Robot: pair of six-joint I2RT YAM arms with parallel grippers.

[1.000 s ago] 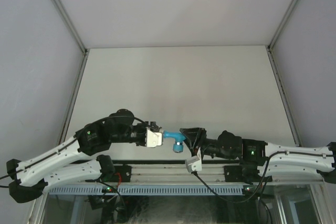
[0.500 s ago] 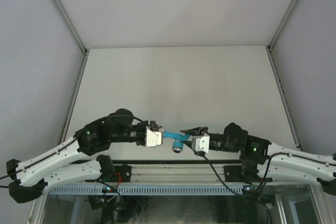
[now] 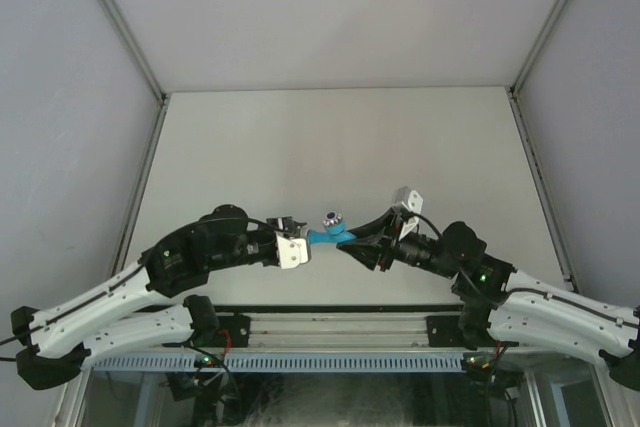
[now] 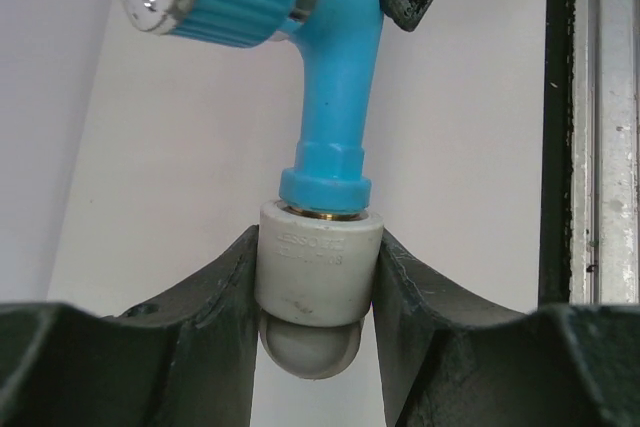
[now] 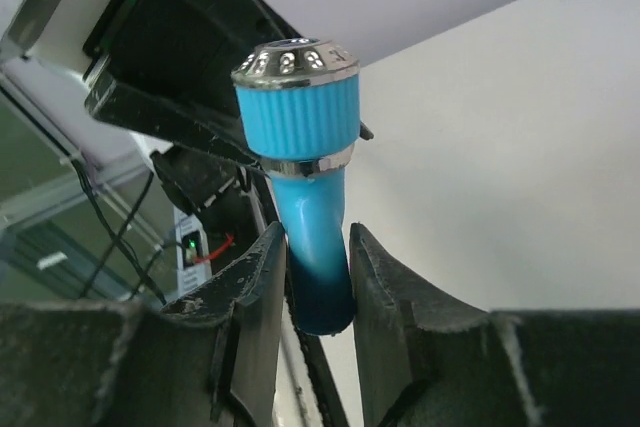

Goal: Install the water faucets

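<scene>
A bright blue faucet (image 3: 328,230) with a ribbed blue cap and silvery end (image 5: 296,65) hangs in the air between my two grippers above the table's near edge. Its base sits in a white-grey pipe fitting (image 4: 318,262). My left gripper (image 4: 318,287) is shut on that fitting, pads on both sides. My right gripper (image 5: 318,277) is shut on the faucet's blue body (image 5: 316,247). In the top view my left gripper (image 3: 296,247) is left of the faucet and my right gripper (image 3: 352,238) is right of it. The silvery cap faces up.
The white table (image 3: 340,157) stretches back to grey enclosure walls. A metal rail (image 3: 330,322) with the arm bases runs along the near edge. It shows at the right in the left wrist view (image 4: 600,127).
My right wrist has rolled about a quarter turn, its camera going from below to on top. The faucet turned with it, its silvery cap swinging from down to up. Both grippers moved slightly away from the rail.
</scene>
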